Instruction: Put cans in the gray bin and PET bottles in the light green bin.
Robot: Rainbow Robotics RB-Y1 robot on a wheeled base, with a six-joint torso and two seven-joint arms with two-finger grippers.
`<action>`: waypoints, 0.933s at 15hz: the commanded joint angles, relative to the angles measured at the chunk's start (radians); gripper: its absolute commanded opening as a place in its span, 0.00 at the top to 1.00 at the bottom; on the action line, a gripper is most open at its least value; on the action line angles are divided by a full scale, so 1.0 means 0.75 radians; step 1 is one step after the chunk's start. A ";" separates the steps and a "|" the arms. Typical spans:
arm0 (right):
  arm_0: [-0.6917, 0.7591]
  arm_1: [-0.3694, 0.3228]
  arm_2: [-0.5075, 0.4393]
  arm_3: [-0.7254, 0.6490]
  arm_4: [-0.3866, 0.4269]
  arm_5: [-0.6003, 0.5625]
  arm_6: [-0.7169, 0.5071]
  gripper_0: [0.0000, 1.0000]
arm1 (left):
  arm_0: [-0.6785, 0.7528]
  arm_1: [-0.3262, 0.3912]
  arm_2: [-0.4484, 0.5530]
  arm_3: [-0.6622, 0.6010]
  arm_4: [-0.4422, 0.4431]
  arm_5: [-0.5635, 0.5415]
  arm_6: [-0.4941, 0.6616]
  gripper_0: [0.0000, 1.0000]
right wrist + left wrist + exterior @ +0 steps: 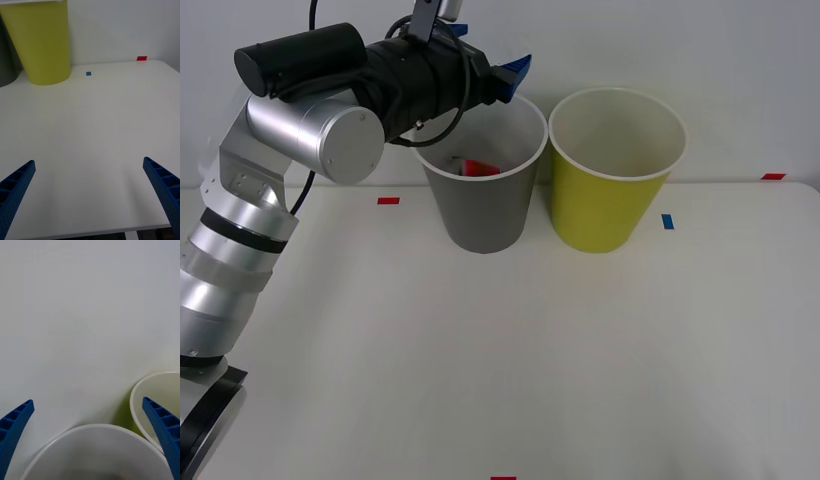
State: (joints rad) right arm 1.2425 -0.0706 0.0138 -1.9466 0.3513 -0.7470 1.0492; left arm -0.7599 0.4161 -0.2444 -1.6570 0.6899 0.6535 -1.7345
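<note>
Silver left arm reaches over gray bin (pixel 480 205); left gripper (pixel 498 62) above its back rim, blue fingers spread wide, empty. Red can (pixel 478 168) lies inside gray bin. Light green bin (pixel 612 190) just beside, rims near touching. Right gripper (pixel 90 198) low over bare white table (pixel 510 360), fingers wide, empty. Small red and blue tape marks near table edges; white wall behind.

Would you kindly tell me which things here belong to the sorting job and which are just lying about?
Part of the job:
red can, lying inside the gray bin
light green bin
left tool, open above the gray bin
right tool, open over the table

Just lying about:
red tape marks
blue tape mark
</note>
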 commanded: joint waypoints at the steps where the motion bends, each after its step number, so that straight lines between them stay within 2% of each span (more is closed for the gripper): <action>1: 0.000 0.000 0.000 0.000 0.000 0.000 0.000 0.00 | 0.001 0.049 0.035 -0.067 0.027 0.047 0.001 0.00; 4: 0.000 0.000 0.000 0.000 0.000 0.000 0.000 0.00 | 0.001 0.100 0.105 -0.200 0.041 0.245 0.006 0.00; 6: 0.000 0.000 0.000 0.000 0.000 0.000 0.000 0.00 | 0.064 0.145 0.113 -0.267 0.058 0.248 0.008 0.00; 8: 0.000 0.000 0.000 0.000 0.000 0.000 0.000 0.00 | 0.171 0.147 0.156 -0.362 0.066 0.245 0.008 0.00; 14: 0.000 0.000 0.000 0.000 0.000 0.000 0.000 0.00 | 0.598 0.167 0.265 -0.687 0.056 0.237 0.010 0.00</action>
State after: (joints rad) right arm 1.2425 -0.0705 0.0138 -1.9466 0.3513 -0.7470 1.0492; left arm -0.3611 0.5361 -0.0607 -2.1305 0.7356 0.8362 -1.7278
